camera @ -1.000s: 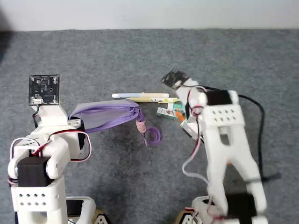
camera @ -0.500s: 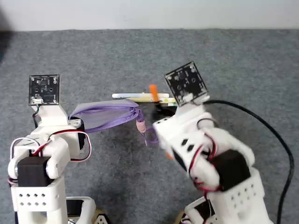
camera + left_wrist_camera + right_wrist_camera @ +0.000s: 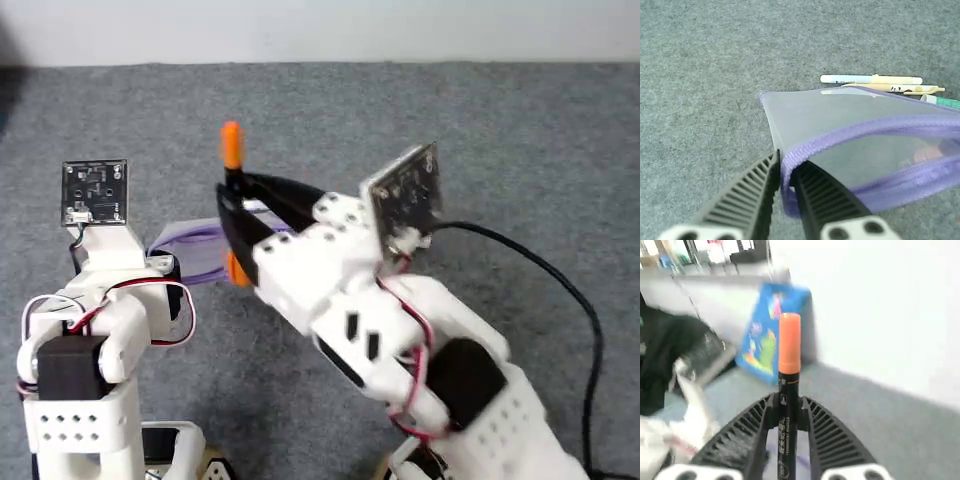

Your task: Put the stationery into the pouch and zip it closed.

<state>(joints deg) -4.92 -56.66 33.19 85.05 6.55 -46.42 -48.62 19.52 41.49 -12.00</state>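
My left gripper (image 3: 785,186) is shut on the corner seam of the translucent purple pouch (image 3: 850,130), holding its zipper edge off the grey table. In the high view the pouch (image 3: 190,245) runs right from the left gripper (image 3: 168,262). My right gripper (image 3: 233,205) is raised over the pouch's middle, shut on a black marker (image 3: 232,150) with orange ends that stands upright. In the right wrist view the marker (image 3: 789,342) rises between the jaws of the right gripper (image 3: 789,407). A white and yellow pen (image 3: 870,79) and another pen (image 3: 892,88) lie beyond the pouch.
A green-edged item (image 3: 942,101) lies beside the pens. The raised right arm (image 3: 380,320) hides the table's middle in the high view. A black cable (image 3: 560,290) trails to its right. The grey mat (image 3: 120,110) stretches back to the white wall.
The right arm has risen from the stationery pile with the marker and swung up and left over the pouch. The left arm has held still.
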